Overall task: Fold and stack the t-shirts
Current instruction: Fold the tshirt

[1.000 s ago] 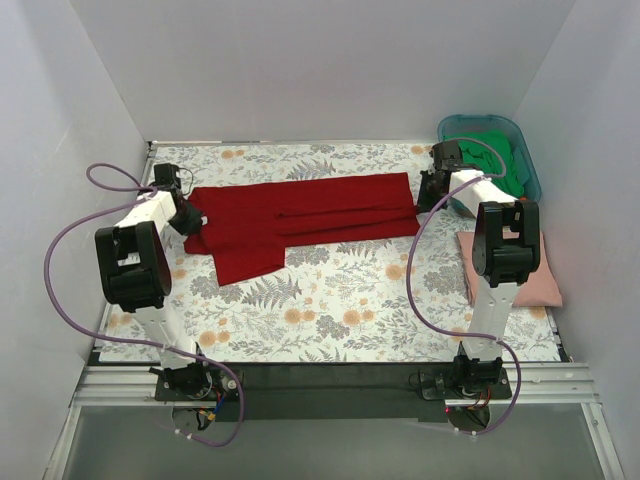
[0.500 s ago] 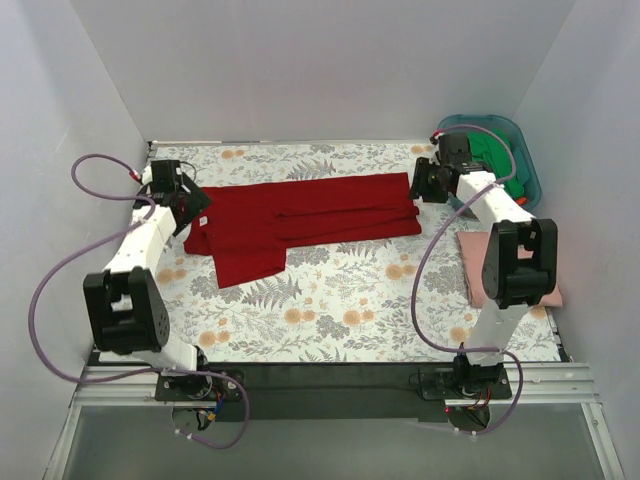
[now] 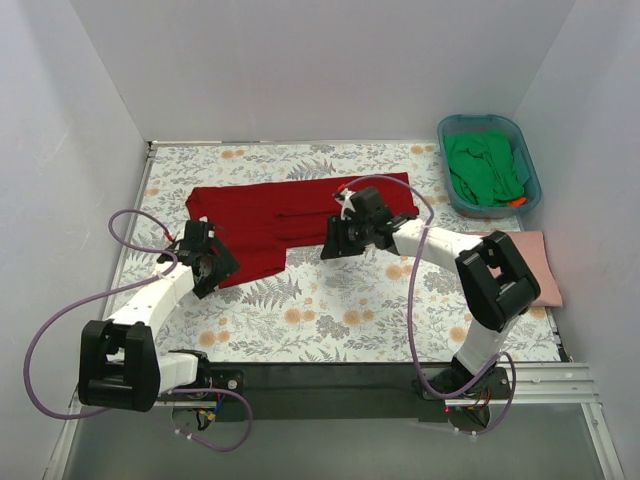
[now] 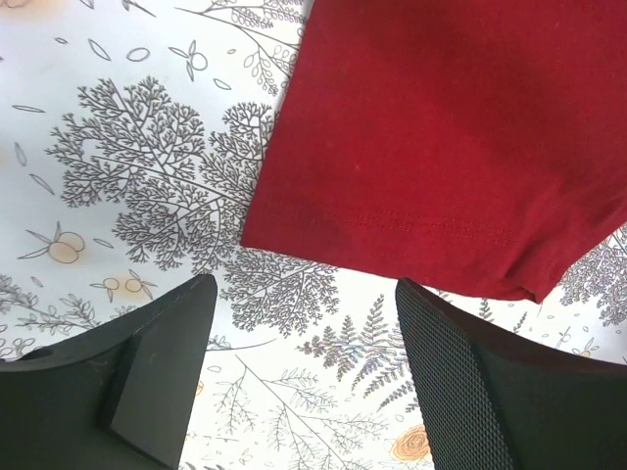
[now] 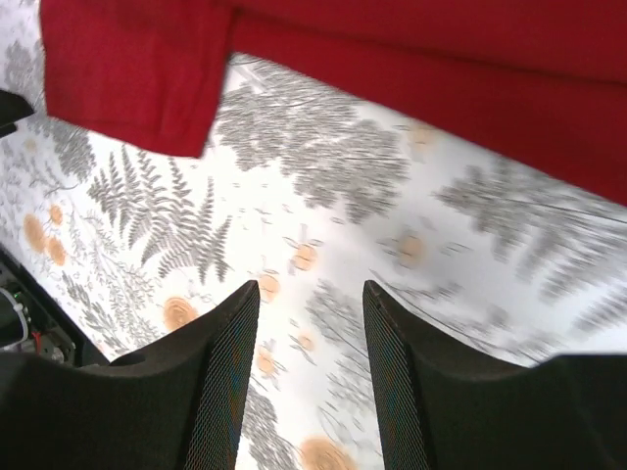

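A deep red t-shirt [image 3: 300, 212] lies spread lengthwise across the back half of the floral table cover [image 3: 340, 310], folded along its length, with one sleeve [image 3: 250, 262] sticking out toward me. My left gripper [image 3: 207, 262] hovers open just left of that sleeve's hem; the red t-shirt [image 4: 431, 147] lies beyond the left gripper [image 4: 306, 372], nothing between the fingers. My right gripper [image 3: 335, 240] hangs open over the near edge of the shirt's middle. In its wrist view the red t-shirt [image 5: 441, 88] is ahead of the right gripper [image 5: 309, 382], which holds nothing.
A teal tub [image 3: 443, 135] at the back right holds a crumpled green t-shirt [image 3: 485, 165]. A folded pale pink t-shirt [image 3: 542, 270] lies at the right edge, partly behind my right arm. White walls enclose the table on three sides.
Both grippers have opened and let go of the red shirt's ends. Both arms have swung from the far left and right ends inward, toward the shirt's near edge.
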`<state>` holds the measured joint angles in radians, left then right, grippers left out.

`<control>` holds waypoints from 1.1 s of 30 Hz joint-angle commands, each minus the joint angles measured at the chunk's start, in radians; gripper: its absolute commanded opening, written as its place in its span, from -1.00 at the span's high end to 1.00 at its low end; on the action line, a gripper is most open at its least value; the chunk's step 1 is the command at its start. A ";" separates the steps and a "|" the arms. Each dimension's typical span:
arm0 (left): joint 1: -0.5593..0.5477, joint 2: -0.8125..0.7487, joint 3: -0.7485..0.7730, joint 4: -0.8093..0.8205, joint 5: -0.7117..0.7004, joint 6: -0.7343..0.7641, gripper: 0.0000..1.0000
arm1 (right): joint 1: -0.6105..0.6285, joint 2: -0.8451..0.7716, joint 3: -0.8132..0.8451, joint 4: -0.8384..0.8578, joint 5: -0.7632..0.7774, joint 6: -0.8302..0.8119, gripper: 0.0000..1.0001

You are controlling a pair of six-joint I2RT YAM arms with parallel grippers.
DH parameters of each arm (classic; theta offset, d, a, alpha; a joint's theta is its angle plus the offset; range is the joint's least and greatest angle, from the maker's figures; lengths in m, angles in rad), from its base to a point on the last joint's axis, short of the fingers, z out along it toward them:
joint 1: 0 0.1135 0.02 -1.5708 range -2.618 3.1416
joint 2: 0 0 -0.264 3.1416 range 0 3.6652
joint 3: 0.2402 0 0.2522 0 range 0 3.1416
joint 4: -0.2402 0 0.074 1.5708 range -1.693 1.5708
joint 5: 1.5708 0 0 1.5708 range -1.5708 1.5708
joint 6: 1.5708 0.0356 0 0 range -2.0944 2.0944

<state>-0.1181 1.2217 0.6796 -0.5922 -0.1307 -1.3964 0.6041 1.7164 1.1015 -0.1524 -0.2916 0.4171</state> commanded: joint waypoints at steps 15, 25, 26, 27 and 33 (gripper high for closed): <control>-0.012 0.133 -0.048 0.115 -0.021 -0.050 -0.36 | 0.247 0.314 0.130 0.349 0.078 0.291 -0.08; -0.017 0.176 -0.054 0.121 -0.014 -0.041 0.00 | 0.255 0.394 0.159 0.330 0.166 0.391 -0.04; -0.018 0.177 -0.055 0.121 -0.011 -0.039 0.04 | 0.256 0.402 0.175 0.323 0.172 0.394 -0.04; -0.018 0.177 -0.054 0.123 -0.009 -0.038 0.10 | 0.260 0.410 0.182 0.312 0.175 0.394 -0.04; -0.028 0.187 -0.052 0.121 0.003 -0.036 0.49 | 0.273 0.448 0.218 0.244 0.178 0.391 0.05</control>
<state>-0.1307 1.3743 0.6601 -0.4511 -0.1509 -1.4281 0.8639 2.1113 1.3117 0.1993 -0.1642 0.8104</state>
